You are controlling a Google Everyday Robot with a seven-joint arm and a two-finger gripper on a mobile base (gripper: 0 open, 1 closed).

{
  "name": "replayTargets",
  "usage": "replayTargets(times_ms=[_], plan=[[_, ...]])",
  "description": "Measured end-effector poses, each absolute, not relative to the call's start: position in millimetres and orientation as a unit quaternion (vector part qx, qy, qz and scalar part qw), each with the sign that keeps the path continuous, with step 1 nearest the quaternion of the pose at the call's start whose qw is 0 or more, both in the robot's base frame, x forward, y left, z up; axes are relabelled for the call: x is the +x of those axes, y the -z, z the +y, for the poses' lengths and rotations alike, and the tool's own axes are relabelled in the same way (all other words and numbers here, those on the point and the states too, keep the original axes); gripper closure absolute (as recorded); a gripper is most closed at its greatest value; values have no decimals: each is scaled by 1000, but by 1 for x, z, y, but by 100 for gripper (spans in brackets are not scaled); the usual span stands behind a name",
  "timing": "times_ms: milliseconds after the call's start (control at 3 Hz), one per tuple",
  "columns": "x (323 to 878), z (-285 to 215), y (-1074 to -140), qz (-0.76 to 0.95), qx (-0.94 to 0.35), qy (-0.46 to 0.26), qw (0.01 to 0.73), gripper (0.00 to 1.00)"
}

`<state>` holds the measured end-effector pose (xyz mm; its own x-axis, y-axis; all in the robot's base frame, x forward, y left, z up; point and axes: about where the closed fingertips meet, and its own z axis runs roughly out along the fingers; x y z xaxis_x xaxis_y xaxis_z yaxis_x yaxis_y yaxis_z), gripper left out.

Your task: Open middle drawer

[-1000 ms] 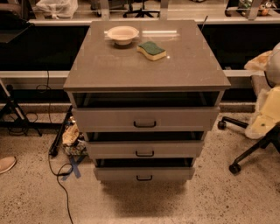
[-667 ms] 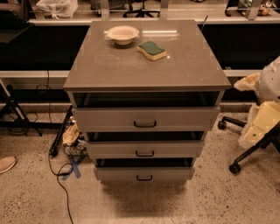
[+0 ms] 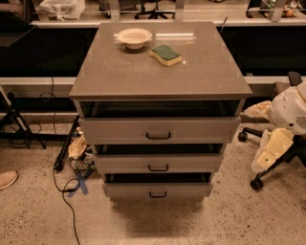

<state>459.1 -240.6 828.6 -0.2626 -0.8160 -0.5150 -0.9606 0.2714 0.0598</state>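
Down at the near floor, a black cable (image 3: 67,203) snakes across the speckled ground on the left, with a blue tape cross (image 3: 80,184) beside it and the toe of a shoe (image 3: 6,179) at the left edge.

Over on the right, the gripper (image 3: 270,152), a cream-coloured piece, hangs low under the white arm (image 3: 290,111), just in front of a chair's wheeled base (image 3: 256,183). It sits well apart from the cabinet and is off every drawer. Whether it is released or clenched, I cannot tell from here.

Now the cabinet, centre stage. The bottom drawer (image 3: 158,190) is the nearest and narrowest front. Right above it sits the middle drawer (image 3: 158,161), with a grey-taupe front and a small black bar handle (image 3: 158,168) dead centre. A dark gap shows above its front edge, so it stands slightly out from the frame. The top drawer (image 3: 159,130) is the widest, and it too has a dark opening above it.

Up on the cabinet top (image 3: 191,79), a green and yellow sponge (image 3: 166,55) lies towards the far side. A pale bowl (image 3: 134,37) sits just left of it and farther back.

Beyond that, a long bench runs across, with a plastic bag (image 3: 62,7) at far left.
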Motion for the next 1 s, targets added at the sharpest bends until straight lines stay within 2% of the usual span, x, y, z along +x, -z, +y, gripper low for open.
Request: replayTargets(times_ms=[667, 1000], plan=[[446, -224, -743, 763, -583, -195, 200, 0], [445, -180, -663, 732, -611, -221, 204, 0]])
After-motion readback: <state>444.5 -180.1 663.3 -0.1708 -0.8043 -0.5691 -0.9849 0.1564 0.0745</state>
